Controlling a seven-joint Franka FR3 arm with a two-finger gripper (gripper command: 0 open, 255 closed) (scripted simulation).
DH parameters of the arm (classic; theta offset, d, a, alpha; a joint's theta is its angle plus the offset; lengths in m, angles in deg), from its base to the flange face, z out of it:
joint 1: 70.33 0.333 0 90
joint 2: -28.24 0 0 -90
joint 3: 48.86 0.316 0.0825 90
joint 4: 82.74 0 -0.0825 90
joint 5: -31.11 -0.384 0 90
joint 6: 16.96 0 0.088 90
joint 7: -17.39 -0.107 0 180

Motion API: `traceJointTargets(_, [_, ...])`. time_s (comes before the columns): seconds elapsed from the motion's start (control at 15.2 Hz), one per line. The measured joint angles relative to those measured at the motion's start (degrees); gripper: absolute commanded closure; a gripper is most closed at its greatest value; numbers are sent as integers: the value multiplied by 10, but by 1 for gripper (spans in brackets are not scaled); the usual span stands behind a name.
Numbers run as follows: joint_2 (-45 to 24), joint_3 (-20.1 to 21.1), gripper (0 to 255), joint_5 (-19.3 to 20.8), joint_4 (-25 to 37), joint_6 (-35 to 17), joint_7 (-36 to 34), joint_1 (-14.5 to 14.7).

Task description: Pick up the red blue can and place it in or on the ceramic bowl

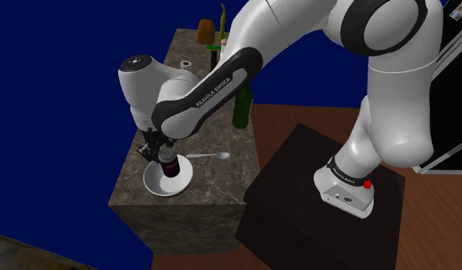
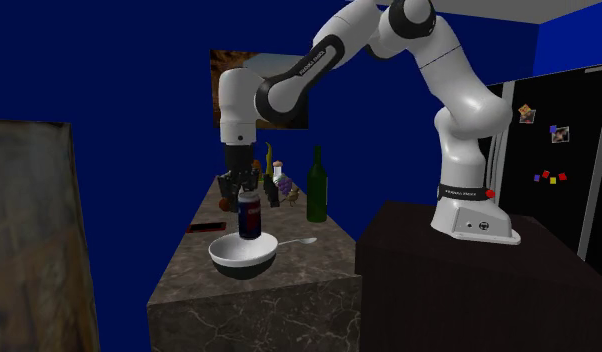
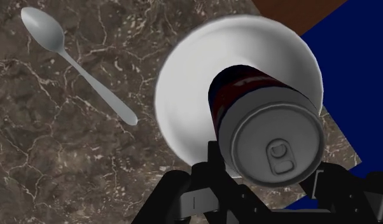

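Your gripper point(image 1: 162, 147) pinches the can point(image 1: 170, 162) near its top, upright over the middle of the bowl point(image 1: 147, 179), spoon point(image 1: 210, 156) at 2 o'clock from it in the shoulder view; likely light, slick, dentable, so squeeze the sidewall gently.

Red-blue can point(image 1: 169, 162), silver top, upright at white bowl's point(image 1: 153, 185) middle; bowl on marbled counter point(image 1: 214, 181), near corner.

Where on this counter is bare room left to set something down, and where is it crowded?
Bare marble counter lies between the white bowl and the near edge, and between the spoon and the green bottle. Crowded: the bowl itself, where the hand holds the red and blue can, and the far end past the bottle, with several small items.
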Motion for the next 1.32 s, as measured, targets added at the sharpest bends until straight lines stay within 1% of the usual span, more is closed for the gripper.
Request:
traceJointTargets(0.46, [34,6,255,-10,6,40,7,-4])
traceJointTargets(0.86, [51,10,255,-18,41,90,15,-6])
traceJointTargets(0.92, [51,10,0,-18,41,90,15,-6])
traceJointTargets(0.99, [51,10,0,-18,41,90,15,-6])
traceJointTargets(1.06, [55,9,0,-15,27,74,5,-3])
traceJointTargets(1.25, [77,1,0,10,-58,-19,-59,17])
traceJointTargets(1.32, [83,-3,0,23,-85,-52,-89,30])
